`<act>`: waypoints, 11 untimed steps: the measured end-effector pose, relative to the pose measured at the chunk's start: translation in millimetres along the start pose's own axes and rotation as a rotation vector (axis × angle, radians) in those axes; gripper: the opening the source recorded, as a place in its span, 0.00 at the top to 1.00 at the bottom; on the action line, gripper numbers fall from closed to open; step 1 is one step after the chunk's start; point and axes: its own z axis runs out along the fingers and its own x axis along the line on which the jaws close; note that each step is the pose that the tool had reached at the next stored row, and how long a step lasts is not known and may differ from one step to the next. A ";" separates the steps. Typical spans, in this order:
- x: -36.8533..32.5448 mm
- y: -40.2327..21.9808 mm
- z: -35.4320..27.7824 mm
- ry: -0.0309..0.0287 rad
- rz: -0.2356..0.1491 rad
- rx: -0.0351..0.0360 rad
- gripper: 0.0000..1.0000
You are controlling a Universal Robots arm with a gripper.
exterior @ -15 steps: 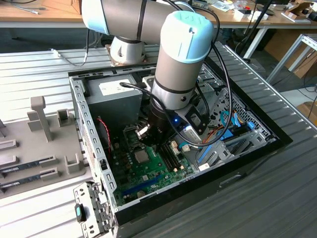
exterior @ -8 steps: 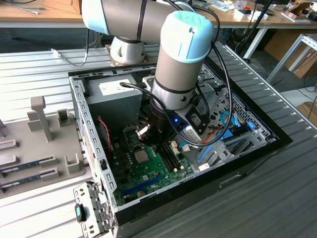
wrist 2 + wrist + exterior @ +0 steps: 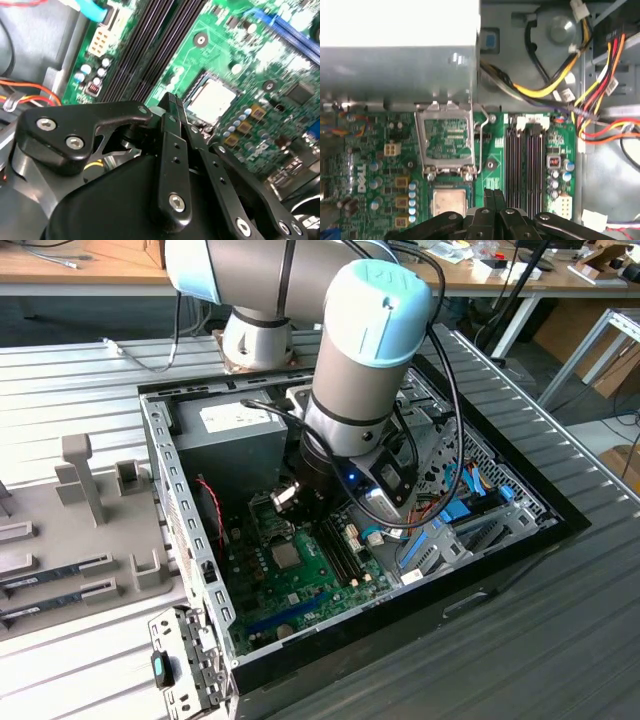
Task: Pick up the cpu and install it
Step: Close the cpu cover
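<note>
The cpu point(image 3: 450, 202) lies flat in its socket on the green motherboard point(image 3: 375, 165), silver top up; it also shows in the second wrist view as the cpu point(image 3: 212, 97) and in the exterior view as the cpu point(image 3: 286, 556). The socket's metal load plate point(image 3: 445, 140) stands swung open beyond it, with its lever point(image 3: 481, 145) alongside. My gripper point(image 3: 493, 194) hovers a little above the board beside the cpu, between it and the memory slots. Its black fingers point(image 3: 172, 107) are pressed together with nothing between them.
The grey power supply point(image 3: 240, 430) stands close behind the socket. Black memory slots point(image 3: 525, 160) run beside the gripper. Yellow, red and orange cables point(image 3: 600, 100) crowd the case's far side. Case walls point(image 3: 185, 510) ring the board. A grey tray point(image 3: 60, 575) with memory sticks lies at the exterior view's left.
</note>
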 end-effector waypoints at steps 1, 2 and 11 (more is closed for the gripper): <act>-0.7 1.7 0.0 0.0002 -0.001 -0.0054 0.89; -1.3 2.3 -0.1 0.0009 -0.001 -0.0132 0.89; -8.4 6.6 2.3 0.0131 -0.040 -0.1299 0.89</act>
